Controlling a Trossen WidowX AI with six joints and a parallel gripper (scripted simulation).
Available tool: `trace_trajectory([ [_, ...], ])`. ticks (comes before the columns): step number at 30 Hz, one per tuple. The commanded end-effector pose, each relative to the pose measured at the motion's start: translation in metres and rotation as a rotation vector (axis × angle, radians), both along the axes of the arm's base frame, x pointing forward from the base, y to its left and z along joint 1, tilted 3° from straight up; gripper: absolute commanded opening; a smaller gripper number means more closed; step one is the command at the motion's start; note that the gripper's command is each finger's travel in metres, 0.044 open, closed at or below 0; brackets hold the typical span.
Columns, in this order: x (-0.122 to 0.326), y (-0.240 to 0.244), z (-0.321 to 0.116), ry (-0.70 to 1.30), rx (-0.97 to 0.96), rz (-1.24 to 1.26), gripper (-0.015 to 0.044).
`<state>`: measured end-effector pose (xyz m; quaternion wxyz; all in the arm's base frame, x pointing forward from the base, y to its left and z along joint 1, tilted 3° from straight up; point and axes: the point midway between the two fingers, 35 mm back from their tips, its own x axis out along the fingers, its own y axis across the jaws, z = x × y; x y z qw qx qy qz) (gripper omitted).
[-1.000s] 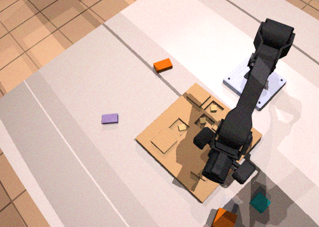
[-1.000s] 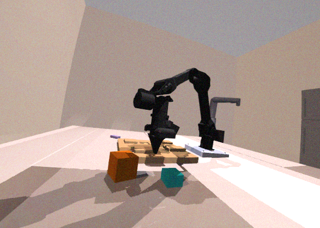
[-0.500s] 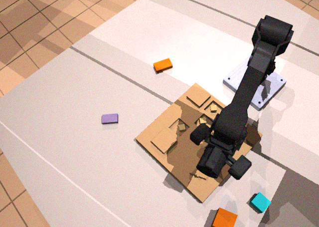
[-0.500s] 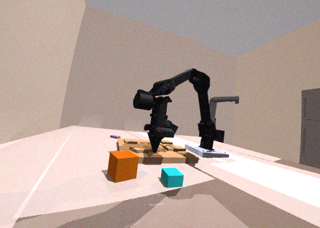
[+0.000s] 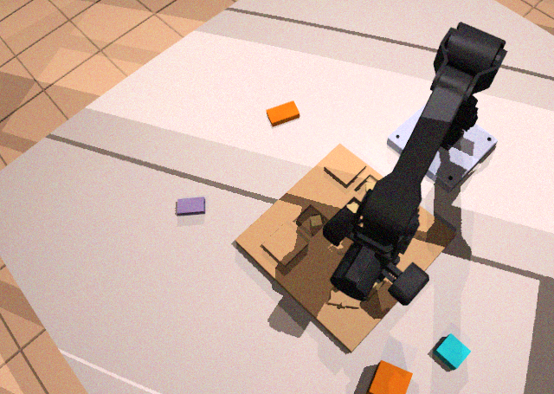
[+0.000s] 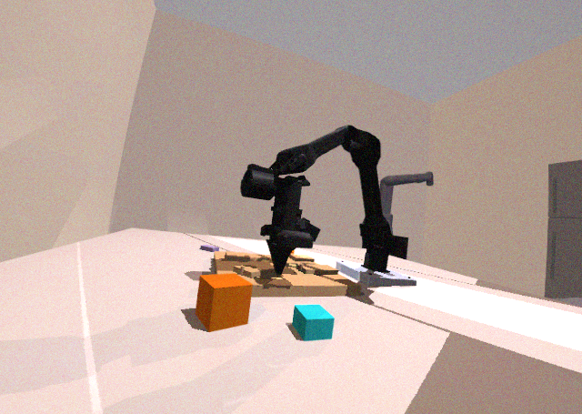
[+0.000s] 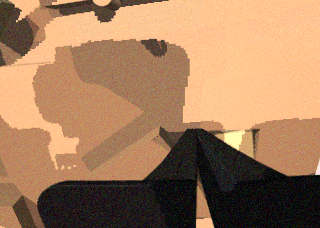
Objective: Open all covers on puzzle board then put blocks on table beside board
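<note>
The tan puzzle board [image 5: 351,336] [image 6: 322,286] [image 7: 255,63] lies under the arm. My gripper [image 6: 279,273] [image 7: 194,136] is shut and empty, its tips low over the board's near right part; the arm hides them in the top view. A pale block [image 5: 316,221] sits in an uncovered well beside a square cover [image 5: 282,240]. Two more pale blocks show, one [image 5: 353,207] beside the arm and one [image 5: 370,184] near another cover [image 5: 344,171]. In the wrist view, a pale yellow block [image 7: 234,139] shows partly behind the fingertips. Other covers are hidden or blurred by shadow.
A large orange cube [image 5: 390,378] [image 6: 224,302] and a cyan block [image 5: 453,351] [image 6: 313,322] stand off the board's near side. A flat orange block [image 5: 283,113] and a purple block [image 5: 190,205] [image 6: 209,247] lie beyond it. The arm's base plate [image 5: 404,141] is close to the board.
</note>
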<state>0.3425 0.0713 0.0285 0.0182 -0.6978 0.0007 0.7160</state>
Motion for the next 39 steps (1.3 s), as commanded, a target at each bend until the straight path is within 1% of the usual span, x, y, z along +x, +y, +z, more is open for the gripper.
trace_trajectory([
  [1, 0.002, -0.007, 0.001, -0.005, -0.003, -0.001, 0.0],
  [39, 0.018, -0.043, 0.0, -0.006, -0.007, -0.001, 0.0],
])
